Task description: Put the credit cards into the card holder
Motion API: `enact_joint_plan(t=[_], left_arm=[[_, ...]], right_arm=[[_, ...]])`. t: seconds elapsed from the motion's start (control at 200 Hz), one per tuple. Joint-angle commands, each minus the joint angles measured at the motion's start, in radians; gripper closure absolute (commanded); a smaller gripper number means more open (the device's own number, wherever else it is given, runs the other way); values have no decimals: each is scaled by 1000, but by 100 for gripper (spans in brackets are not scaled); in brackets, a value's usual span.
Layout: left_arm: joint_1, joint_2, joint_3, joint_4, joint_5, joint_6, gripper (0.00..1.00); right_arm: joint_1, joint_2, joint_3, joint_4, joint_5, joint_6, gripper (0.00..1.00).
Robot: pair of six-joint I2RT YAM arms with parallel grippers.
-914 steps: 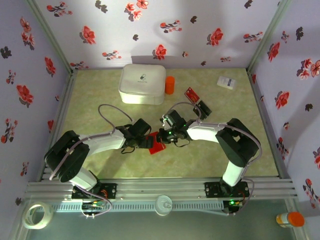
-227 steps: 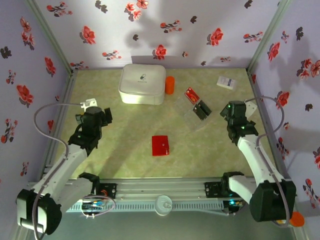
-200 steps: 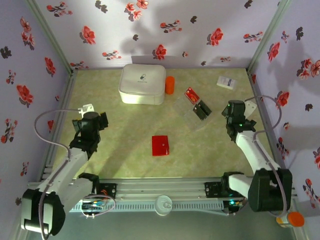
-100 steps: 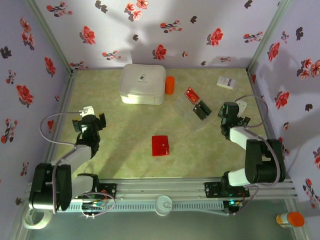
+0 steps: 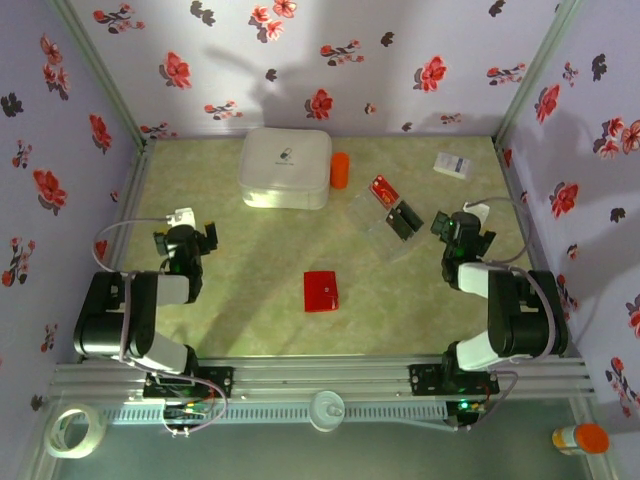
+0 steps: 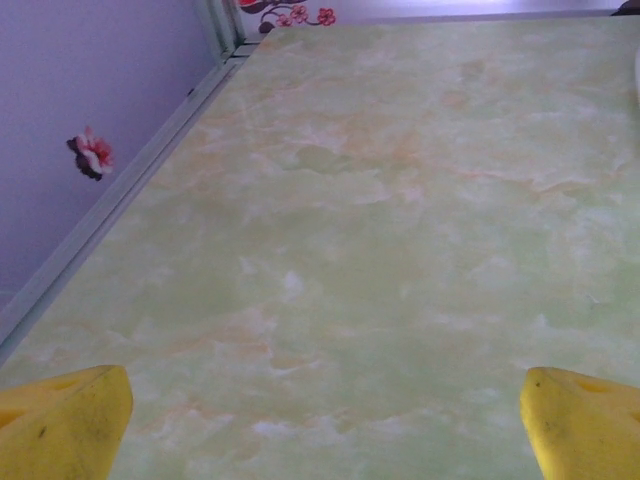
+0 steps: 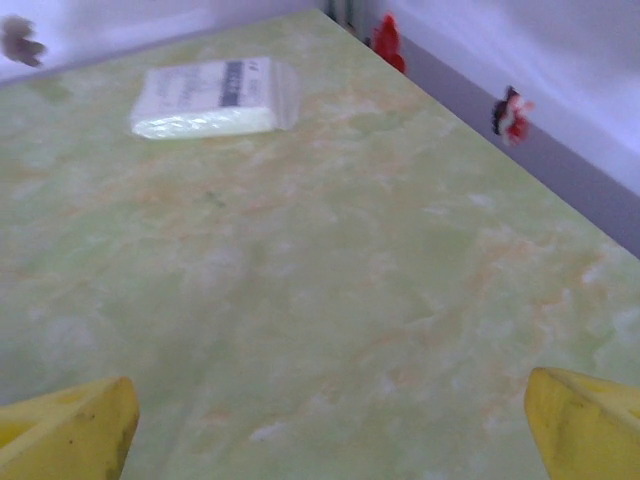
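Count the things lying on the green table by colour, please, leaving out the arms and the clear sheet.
White: 2, big box, small box
Red: 2, card holder, red card
Orange: 1, cylinder
Black: 1, black card
Total: 6

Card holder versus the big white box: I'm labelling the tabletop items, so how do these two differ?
Colour: the card holder is bright red; the white box is white with a small dark mark on top.
Size: the card holder is much smaller than the white box.
Place: the card holder lies alone near the middle of the table; the white box sits at the far edge, beside an orange cylinder.
Shared: both are squarish and rest on the table.
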Motion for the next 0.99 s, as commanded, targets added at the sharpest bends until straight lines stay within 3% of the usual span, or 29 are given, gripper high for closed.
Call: enact_joint_plan(t=[0.0, 0.07, 0.145, 0.22, 0.37, 0.99], left_arm=[[20, 42, 11, 111, 64, 27, 0], [25, 42, 11, 110, 79, 26, 0], [25, 40, 11, 106, 104, 37, 0], [28, 41, 18, 92, 133, 40, 0], [69, 37, 37, 48, 201, 14, 0], [75, 40, 35, 53, 210, 14, 0]], right_arm=[[-6, 7, -48, 145, -84, -45, 1], [-6, 41, -73, 209, -101, -47, 1], [-5, 114, -124, 419, -103, -60, 1], [-6, 62, -89, 259, -106, -48, 1], [-2, 77, -59, 223, -106, -59, 1], [27, 82, -63, 243, -78, -88, 1]])
